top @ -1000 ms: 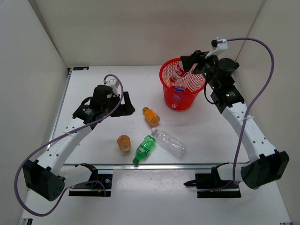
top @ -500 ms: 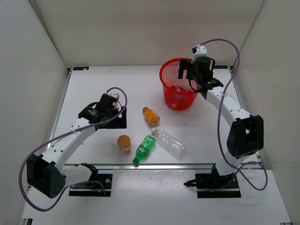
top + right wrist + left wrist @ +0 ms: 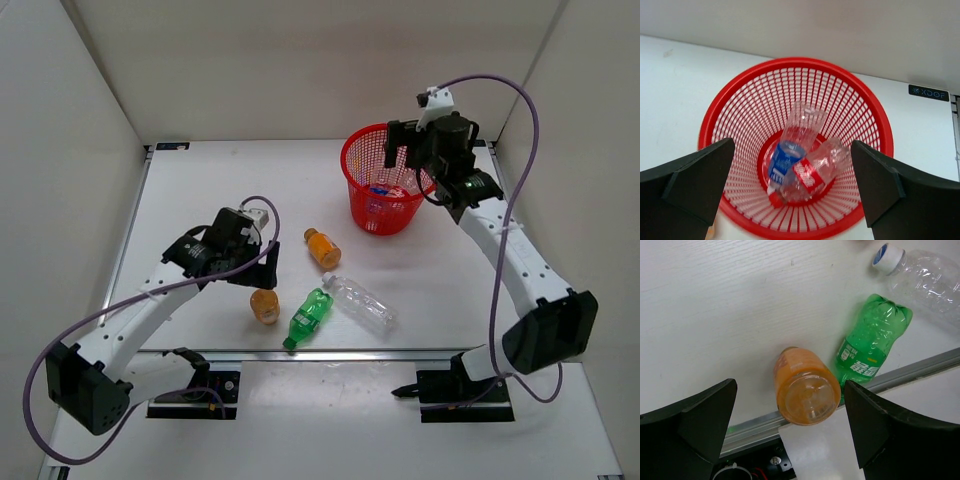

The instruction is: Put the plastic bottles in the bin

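Right jaws stand fully open and empty above the bin at far right, which holds the blue-label bottle and red-label bottle. Left jaws are wide open and empty over the near orange bottle. The green bottle, clear bottle and far orange bottle lie on the desk.

My right gripper hung over the red bin. My left gripper hovered just above the upright orange bottle, with the green bottle beside it.
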`<state>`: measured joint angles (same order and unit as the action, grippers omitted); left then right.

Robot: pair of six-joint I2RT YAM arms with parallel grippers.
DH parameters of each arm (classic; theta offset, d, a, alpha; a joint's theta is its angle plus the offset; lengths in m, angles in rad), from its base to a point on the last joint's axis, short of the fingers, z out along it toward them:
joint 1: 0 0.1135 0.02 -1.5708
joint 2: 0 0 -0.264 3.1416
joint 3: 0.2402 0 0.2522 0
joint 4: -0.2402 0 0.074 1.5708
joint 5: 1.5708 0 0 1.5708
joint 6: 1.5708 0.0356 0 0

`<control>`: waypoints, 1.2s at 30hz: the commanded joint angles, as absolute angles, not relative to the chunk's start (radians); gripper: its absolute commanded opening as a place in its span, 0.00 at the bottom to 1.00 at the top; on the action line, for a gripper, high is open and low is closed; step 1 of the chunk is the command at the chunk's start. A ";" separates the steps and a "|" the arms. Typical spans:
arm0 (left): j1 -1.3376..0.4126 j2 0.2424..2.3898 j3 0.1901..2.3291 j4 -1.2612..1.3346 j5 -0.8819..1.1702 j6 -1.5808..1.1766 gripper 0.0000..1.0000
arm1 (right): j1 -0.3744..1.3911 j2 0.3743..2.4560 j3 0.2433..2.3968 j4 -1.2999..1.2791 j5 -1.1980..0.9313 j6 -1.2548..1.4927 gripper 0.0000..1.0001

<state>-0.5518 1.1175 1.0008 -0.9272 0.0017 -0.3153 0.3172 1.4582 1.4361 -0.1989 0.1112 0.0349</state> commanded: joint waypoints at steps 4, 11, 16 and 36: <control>-0.499 1.000 0.997 -1.003 -0.037 -0.321 0.99 | 0.516 1.244 1.369 -0.397 0.167 -0.121 0.99; -0.364 0.901 0.983 -1.130 -0.271 -0.465 0.99 | 0.875 1.209 1.232 -0.474 0.074 -0.020 1.00; -0.224 0.850 0.994 -1.210 -0.415 -0.471 0.99 | 1.058 1.313 1.132 -0.368 -0.118 -0.008 0.99; -0.238 0.798 1.020 -1.261 -0.472 -0.465 0.99 | 1.132 1.850 1.243 -0.035 -0.261 -0.043 0.99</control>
<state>-0.2394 0.7914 0.9958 -1.2636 -0.4549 -0.4683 1.1301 1.8359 1.1885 -0.1398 -0.2310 -0.0341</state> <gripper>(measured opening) 0.987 0.994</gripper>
